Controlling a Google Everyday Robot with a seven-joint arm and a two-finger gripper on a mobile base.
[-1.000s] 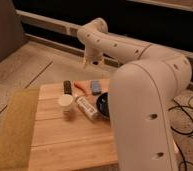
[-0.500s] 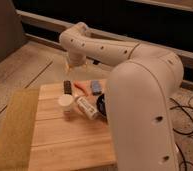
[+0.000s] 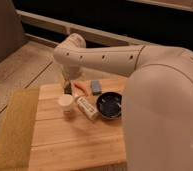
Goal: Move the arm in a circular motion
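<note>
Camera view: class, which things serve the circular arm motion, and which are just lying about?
Job: arm; its tool, hanging above the table, near its back edge.
Lying about: white cup; black bowl; blue block; orange item; white tube.

A pale wooden plank table [image 3: 65,145] filled the foreground, with an olive-yellow woven mat [image 3: 10,130] lying along its left side. Around it spread a pale beige plank floor [image 3: 27,62]. Behind, a pale horizontal ledge [image 3: 97,34] ran beneath a dark wall [image 3: 115,17], and a grey-brown upright panel [image 3: 1,27] stood at far left. The light was warm and dim. The gripper [image 3: 67,80] hung over the table's far edge.
</note>
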